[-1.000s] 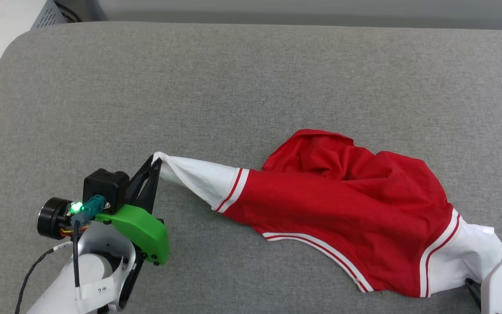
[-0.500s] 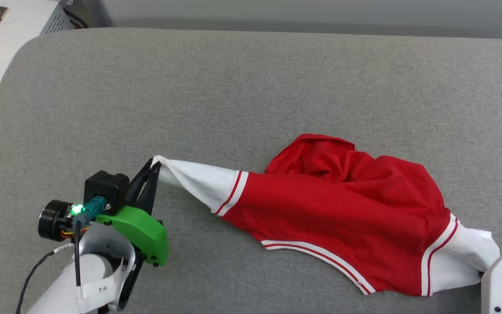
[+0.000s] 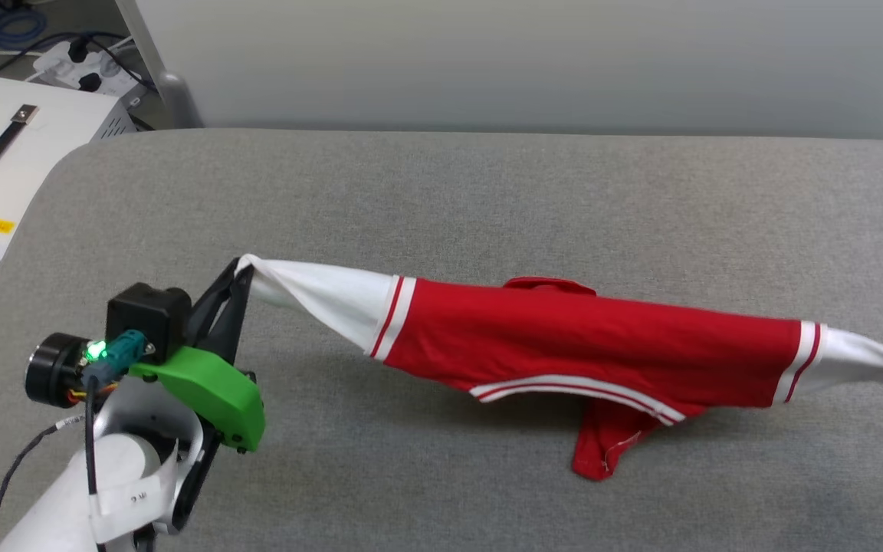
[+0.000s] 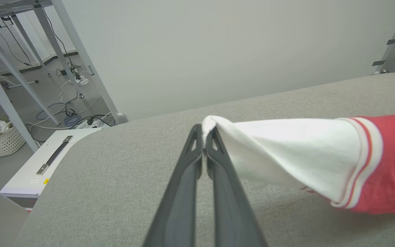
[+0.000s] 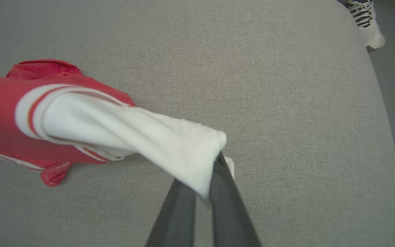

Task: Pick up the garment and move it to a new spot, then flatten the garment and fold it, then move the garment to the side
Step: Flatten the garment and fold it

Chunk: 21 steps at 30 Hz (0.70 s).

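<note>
The left gripper (image 4: 202,132) has its two dark fingers pressed tight together on the tip of one white sleeve of the shirt (image 3: 587,345), with the cloth bunched over the fingertips. The right gripper (image 5: 217,161) is clamped the same way on the end of the other white sleeve (its fingers are half buried in the fabric). Between the two grips the shirt is drawn out in a long band above the grey cushion (image 3: 487,192), with the red body in the middle and striped trim where each sleeve begins. A red fold hangs from the middle toward the cushion; I cannot tell whether it touches. Past the cushion's left corner stands a white box (image 3: 4,153) with a dark handle. Past the right corner, a shoe (image 5: 369,24) is on the floor.
</note>
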Tool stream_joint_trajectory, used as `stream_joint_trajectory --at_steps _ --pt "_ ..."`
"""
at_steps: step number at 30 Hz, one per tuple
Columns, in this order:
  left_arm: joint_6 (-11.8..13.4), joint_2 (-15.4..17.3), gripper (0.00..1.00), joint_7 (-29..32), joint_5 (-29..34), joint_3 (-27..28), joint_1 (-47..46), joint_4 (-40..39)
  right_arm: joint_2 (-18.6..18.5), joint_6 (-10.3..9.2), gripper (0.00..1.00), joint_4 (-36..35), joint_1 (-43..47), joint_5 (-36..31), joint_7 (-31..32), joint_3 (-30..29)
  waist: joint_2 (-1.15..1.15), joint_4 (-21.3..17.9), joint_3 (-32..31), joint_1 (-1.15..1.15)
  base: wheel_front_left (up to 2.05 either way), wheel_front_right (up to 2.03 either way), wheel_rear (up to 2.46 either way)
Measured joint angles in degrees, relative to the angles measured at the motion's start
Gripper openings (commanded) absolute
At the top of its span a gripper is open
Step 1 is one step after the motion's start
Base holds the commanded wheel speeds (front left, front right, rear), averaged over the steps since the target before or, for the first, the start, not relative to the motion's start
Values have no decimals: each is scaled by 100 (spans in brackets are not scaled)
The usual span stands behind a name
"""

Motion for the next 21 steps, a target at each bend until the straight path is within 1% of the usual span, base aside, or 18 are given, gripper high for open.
stream_joint_trajectory --at_steps 4,9,12,17,21 --pt "-43 108 0 115 -92 168 -222 -238 -99 0 0 -58 -594 310 161 -88 0 -53 -193 0 0 0 0" --pt "-88 345 0 350 -112 369 -609 -541 -353 0 0 -113 -1422 403 278 -115 0 -110 -366 0 0 0 0" --pt "-100 439 0 454 -171 520 -894 -711 -449 0 0 -45 -1929 415 205 -81 0 -133 -429 0 0 0 0" --pt "-163 687 0 704 -181 687 -1350 -925 -536 0 0 271 -2722 461 20 12 0 -162 -493 0 0 0 0" --pt "-200 806 0 860 -197 805 -1677 -1033 -621 0 0 491 -3139 468 -118 162 0 -176 -488 0 0 0 0"
